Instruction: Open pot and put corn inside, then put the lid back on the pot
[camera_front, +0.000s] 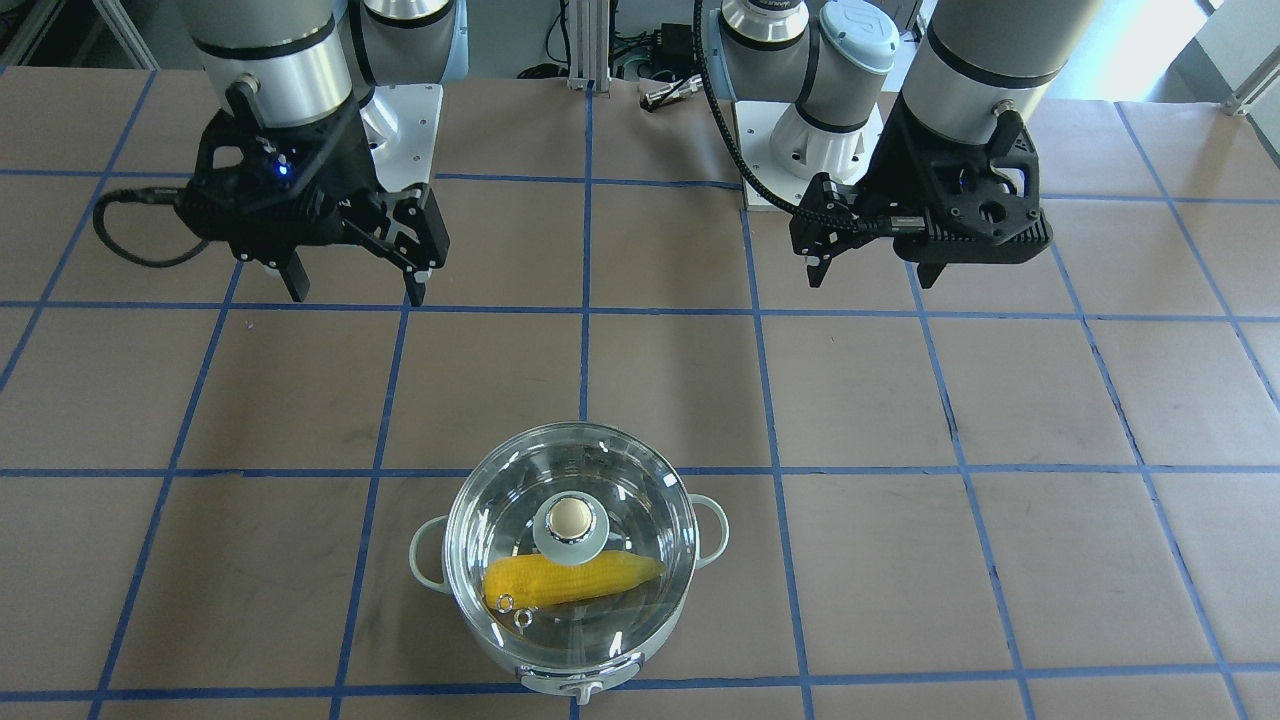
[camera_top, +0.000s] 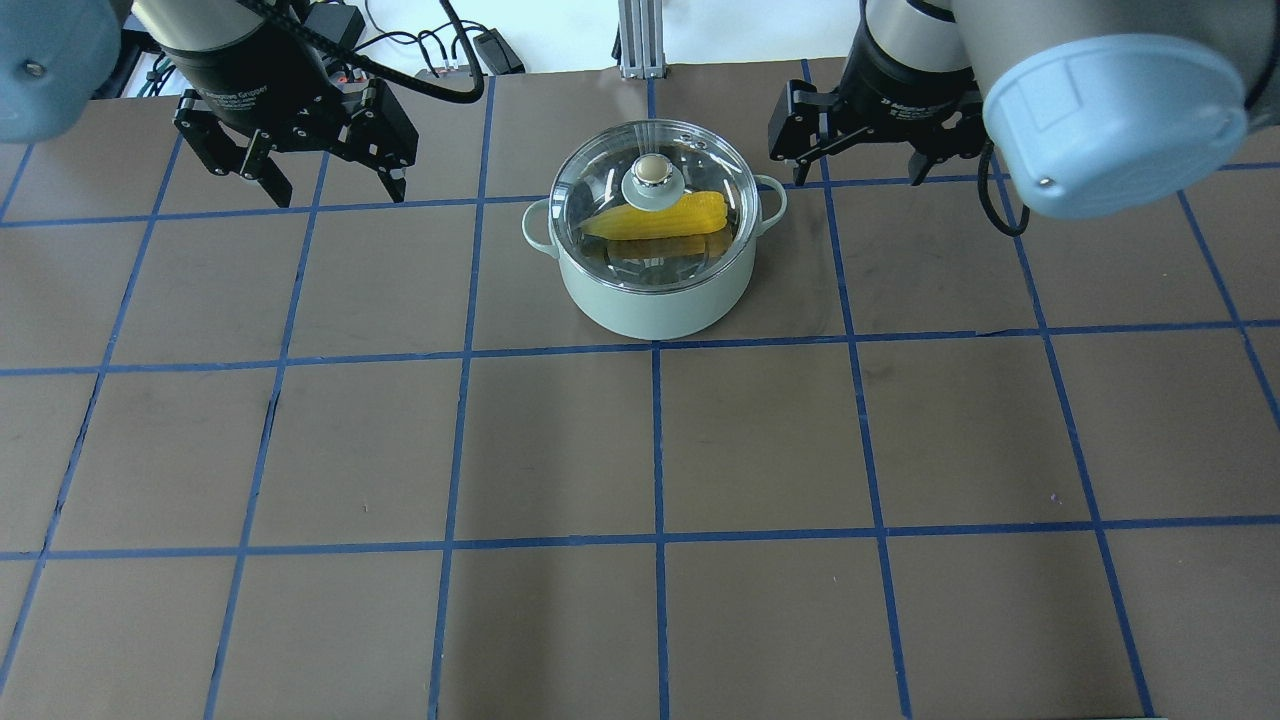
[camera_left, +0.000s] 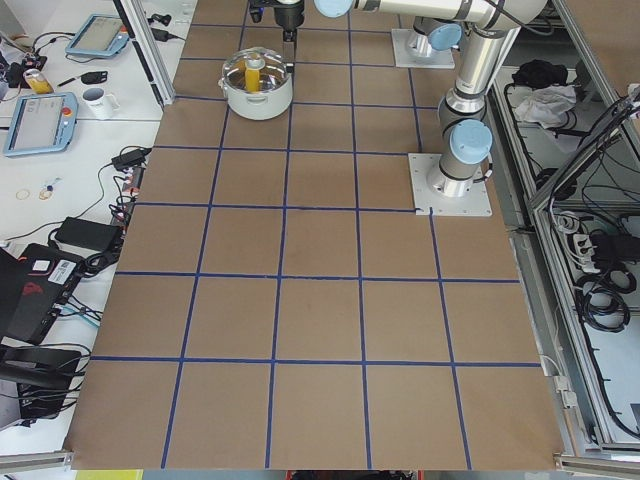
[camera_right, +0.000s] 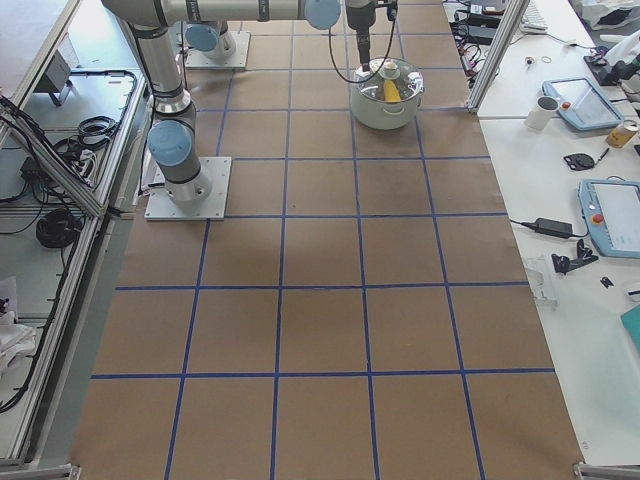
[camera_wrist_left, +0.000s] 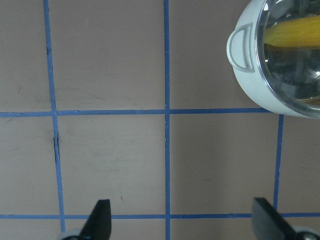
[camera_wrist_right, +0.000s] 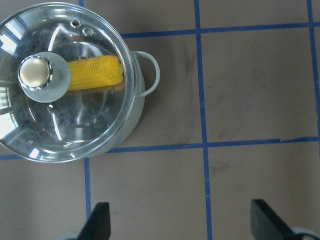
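Looking down from behind the robot, I see the pot (camera_top: 650, 300) standing on the brown, blue-gridded table (camera_top: 760, 440), at the far side from the robot's base and near the middle of its width. The lid (camera_top: 600, 180) sits level and closed on the pot's rim, with its beige knob (camera_top: 651, 170) at the centre. The corn (camera_top: 665, 215) lies inside the pot, visible through the glass, with its thick end towards the robot's right and its tapered end towards the left. Reflections in the glass keep me from saying whether it rests flat on the pot's floor. In the front-facing view the pot's control knob (camera_front: 580, 688) points away from the robot.

The left gripper (camera_top: 337, 190) hangs above the table, well apart from the pot on its left side, fingers spread and holding nothing. The right gripper (camera_top: 857, 170) hangs well above the pot and off to its right, fingers likewise spread and empty. Both wrist views show the two fingertips wide apart over bare table.
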